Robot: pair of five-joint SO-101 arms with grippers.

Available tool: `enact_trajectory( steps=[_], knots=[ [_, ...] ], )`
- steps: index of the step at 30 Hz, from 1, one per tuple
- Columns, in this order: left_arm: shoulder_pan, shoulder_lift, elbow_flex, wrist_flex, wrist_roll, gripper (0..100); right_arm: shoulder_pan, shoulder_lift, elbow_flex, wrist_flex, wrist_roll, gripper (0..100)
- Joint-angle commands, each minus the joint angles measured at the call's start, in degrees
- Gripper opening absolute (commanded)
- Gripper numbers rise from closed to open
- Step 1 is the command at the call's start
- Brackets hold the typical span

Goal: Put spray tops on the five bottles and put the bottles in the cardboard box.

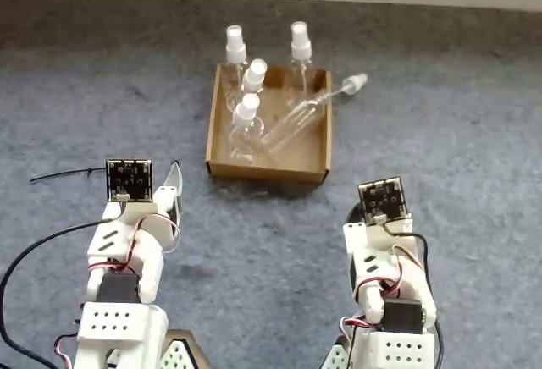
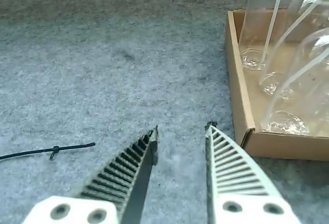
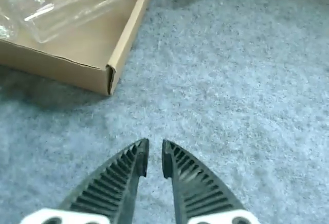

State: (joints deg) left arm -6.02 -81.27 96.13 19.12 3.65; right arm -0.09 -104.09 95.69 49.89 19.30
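I see a plain brown cardboard box [image 1: 267, 170], clear bottles [image 1: 292, 119] with white spray tops [image 1: 235, 43], and speckled grey-blue carpet [image 1: 440, 132]. Arms [image 1: 127, 250] white, wires red and black; thin cable [image 1: 59, 174] black.

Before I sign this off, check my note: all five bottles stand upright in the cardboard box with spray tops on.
Only four stand upright; the fifth bottle lies on its side in the cardboard box, spray top past its rim. The high view shows it.

A grey, carpet-like table covering [image 1: 440, 132] carries everything. Directly on it sit the open cardboard box [image 1: 267, 168] and, well apart toward the left arm's side, a thin black strand [image 1: 59, 176], possibly a cable tie.
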Motion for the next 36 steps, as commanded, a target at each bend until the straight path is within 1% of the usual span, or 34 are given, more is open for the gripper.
enact_trajectory(
  steps=[1,11,18,21,23,26,31,34,36],
  knots=[
    [0.7,-1.0,0.2,-1.2,-0.4,15,0.2,-0.7,9.8,0.1,0.8,2.0],
    [0.7,-1.0,1.5,-1.1,-0.4,15,0.3,-0.6,9.8,0.1,0.5,2.0],
    [-1.4,-0.6,1.5,-0.9,-0.4,15,0.5,-0.7,9.8,0.3,0.9,2.0],
    [-1.4,-0.5,1.5,-0.9,-0.4,15,0.5,-0.8,9.0,-3.1,0.9,2.0],
    [-1.4,-0.5,1.5,-0.9,-0.4,15,0.5,-0.7,5.7,-5.7,0.9,2.0],
    [-1.5,-0.5,1.5,-0.9,-0.4,15,0.1,-0.1,-1.6,-5.5,0.4,2.0],
    [-1.3,-0.5,1.5,-0.9,-0.4,15,-0.5,1.2,-9.9,-5.8,-5.2,2.0],
    [-1.2,-0.5,1.5,-0.9,-0.4,15,-1.9,8.2,-17.5,-6.1,-7.2,2.1],
    [-1.2,-0.5,1.5,-0.9,-0.4,15,-3.6,16.6,-23.9,-7.0,-8.7,2.1]
  ],
)
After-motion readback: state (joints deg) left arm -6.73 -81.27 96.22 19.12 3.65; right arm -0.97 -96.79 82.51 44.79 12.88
